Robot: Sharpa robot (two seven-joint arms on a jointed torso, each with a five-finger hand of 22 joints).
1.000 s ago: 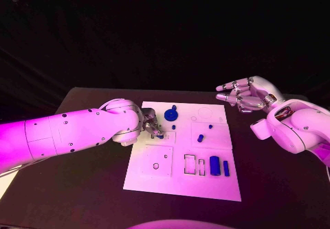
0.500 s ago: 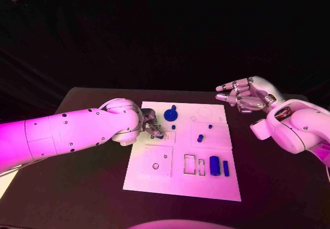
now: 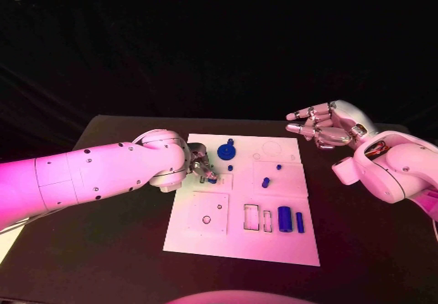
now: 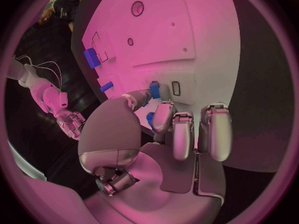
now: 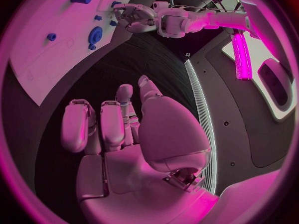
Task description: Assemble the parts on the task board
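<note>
Robot lab or demo booth: black tabletop, black backdrop curtain at far side, white task board mid-tabletop, coloured stage-like light over everything.

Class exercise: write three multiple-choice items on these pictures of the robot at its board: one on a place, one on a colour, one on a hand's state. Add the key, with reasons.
1. Where is the round blue gear-like part?
A. far end of the white rectangular task board
B. near end
C. off the board

2. What colour are the two upright bars near the board's right edge?
A. white
B. blue
C. black

3. What is the silver right hand doing?
A. gripping a bar
B. pressing the board
C. holding nothing, fingers apart

Key: 1 A, it lies by the far edge. 2 B, both are blue. 3 C, it hangs beyond the board's far right corner.
</note>
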